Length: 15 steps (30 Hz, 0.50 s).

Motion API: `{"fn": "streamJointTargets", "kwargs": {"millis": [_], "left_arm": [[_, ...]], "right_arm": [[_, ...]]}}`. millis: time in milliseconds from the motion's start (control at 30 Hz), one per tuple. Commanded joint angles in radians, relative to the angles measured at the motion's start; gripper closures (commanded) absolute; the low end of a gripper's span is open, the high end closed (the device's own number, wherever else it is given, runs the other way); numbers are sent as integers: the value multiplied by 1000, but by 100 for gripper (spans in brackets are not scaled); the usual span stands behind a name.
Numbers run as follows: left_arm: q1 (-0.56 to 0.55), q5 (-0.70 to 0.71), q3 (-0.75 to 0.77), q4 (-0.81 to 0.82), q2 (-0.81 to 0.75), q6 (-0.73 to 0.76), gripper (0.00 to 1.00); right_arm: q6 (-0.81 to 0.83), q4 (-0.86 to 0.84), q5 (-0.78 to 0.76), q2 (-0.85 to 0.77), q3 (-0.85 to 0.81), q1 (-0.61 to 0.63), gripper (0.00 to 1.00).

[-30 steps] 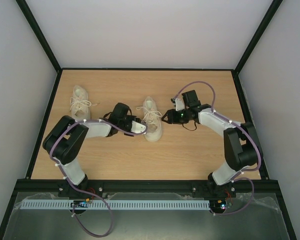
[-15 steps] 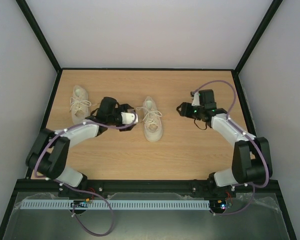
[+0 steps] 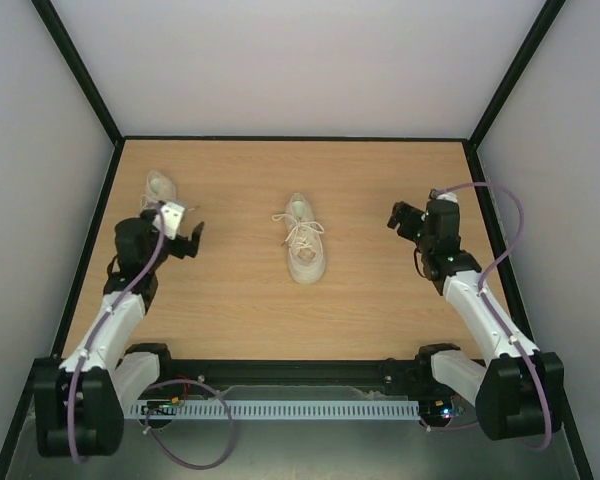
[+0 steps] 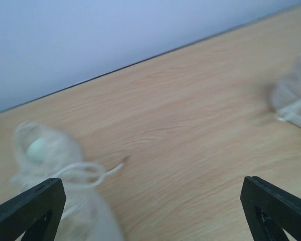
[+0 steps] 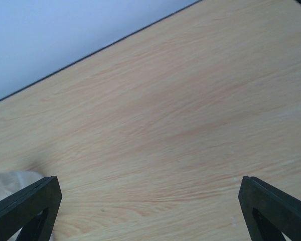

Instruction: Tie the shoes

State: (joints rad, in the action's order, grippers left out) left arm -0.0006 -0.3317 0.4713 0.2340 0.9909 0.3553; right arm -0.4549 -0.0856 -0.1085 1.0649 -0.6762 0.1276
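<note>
A second ago both arms were close at the middle shoe [image 3: 305,245], one on each side of it. Now they are pulled away. The left gripper [image 3: 187,236] is at the left side of the tabletop [image 3: 380,300], just beside the left shoe [image 3: 157,186]. The right gripper [image 3: 403,218] stands well apart from the middle shoe, on its right. The middle shoe has not moved: it lies in the centre, toe towards the arms.

In the left wrist view the fingers [image 4: 27,208] are spread wide with nothing between them. This picture is blurred, but I can see the left shoe low on the left, with a loop of its lace [image 4: 85,170]. In the right wrist view the fingers [image 5: 276,206] are also wide apart, with only bare wood between them.

I judge that the work on the middle shoe is let go for now. Its laces [image 3: 302,230] seem to form loops, but from above I cannot tell if the knot is firm. The left shoe is partly hidden by the left arm, so I cannot judge its knot either.
</note>
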Motion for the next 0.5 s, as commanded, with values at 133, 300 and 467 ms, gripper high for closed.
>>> {"fn": "streamJointTargets", "kwargs": {"millis": [133, 300, 467], "left_arm": [[191, 250, -159, 102, -209, -403, 1], [285, 177, -233, 87, -289, -441, 1], [288, 134, -258, 99, -301, -402, 1]], "right_arm": [[-11, -61, -98, -75, 117, 0, 2], [-17, -46, -112, -95, 133, 0, 1], [-42, -68, -86, -95, 176, -1, 2]]}}
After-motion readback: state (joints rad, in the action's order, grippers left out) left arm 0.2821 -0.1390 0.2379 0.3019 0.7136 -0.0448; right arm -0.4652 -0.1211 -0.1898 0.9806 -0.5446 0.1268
